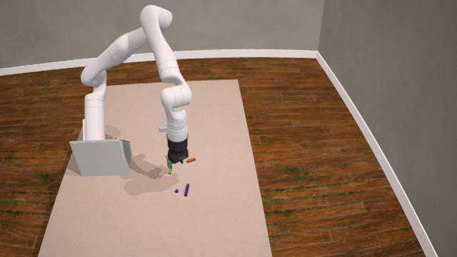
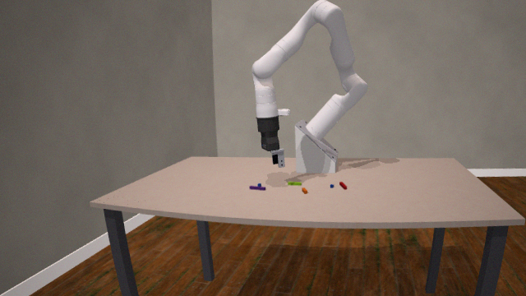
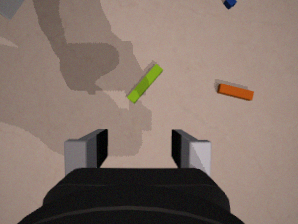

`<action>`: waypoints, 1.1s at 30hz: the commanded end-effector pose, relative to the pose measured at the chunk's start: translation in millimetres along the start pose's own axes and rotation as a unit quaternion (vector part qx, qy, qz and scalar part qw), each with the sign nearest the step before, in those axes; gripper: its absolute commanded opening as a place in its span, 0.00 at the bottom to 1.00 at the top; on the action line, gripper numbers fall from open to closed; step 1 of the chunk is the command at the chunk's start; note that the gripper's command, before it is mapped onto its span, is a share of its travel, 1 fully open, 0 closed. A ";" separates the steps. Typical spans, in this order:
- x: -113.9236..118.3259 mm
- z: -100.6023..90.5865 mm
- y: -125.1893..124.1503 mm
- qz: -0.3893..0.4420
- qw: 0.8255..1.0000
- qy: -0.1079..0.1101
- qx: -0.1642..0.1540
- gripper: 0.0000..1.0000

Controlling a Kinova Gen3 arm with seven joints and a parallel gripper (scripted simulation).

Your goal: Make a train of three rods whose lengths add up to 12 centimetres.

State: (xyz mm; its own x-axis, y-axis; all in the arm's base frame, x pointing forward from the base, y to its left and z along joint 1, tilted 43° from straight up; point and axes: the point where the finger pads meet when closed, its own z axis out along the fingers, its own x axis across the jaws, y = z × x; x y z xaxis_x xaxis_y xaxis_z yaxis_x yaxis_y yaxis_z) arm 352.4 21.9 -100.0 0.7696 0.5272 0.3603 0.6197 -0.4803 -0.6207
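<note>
Jaws stand wide apart, released, with nothing between them, raised above the tabletop at the end of one white jointed arm. Seen from the wrist, a lime rectangular rod lies flat ahead of the fingertips, between them and off to neither side, slanting across the view. An orange rectangular rod lies well apart from it, with bare surface between the two to move through.

From the exterior side, a purple rectangular rod rests near a short blue block-like rod, a strip of surface showing between them from the top. Over by a red rectangular rod lies another small blue rod, the pair close but apart. All of them sit well inside the tabletop's edges, with generous room toward the front edge.

Counting up, I make it six rods: two blue, one lime, one orange, one purple, one red. None joins another end to end, so no train stands yet, and every piece is down on the tabletop
</note>
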 end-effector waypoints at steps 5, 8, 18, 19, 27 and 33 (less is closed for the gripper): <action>19.3 4.2 -18.6 0.122 0.993 -0.010 0.004 1.00; 27.6 5.9 -25.0 0.188 0.982 -0.011 0.004 1.00; 49.6 9.5 -38.2 0.360 0.933 -0.011 0.001 1.00; 52.2 9.9 -39.4 0.380 0.925 -0.010 0.000 1.00; 67.0 11.7 -45.2 0.494 0.869 -0.006 -0.004 1.00; 79.5 12.7 -48.6 0.589 0.808 0.002 -0.008 1.00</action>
State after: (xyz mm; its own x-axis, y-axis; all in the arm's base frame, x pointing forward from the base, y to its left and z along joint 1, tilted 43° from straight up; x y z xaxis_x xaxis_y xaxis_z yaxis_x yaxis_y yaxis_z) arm 380.4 90.7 -54.4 0.8403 -0.2887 -0.4588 -0.5223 -0.6578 -0.5427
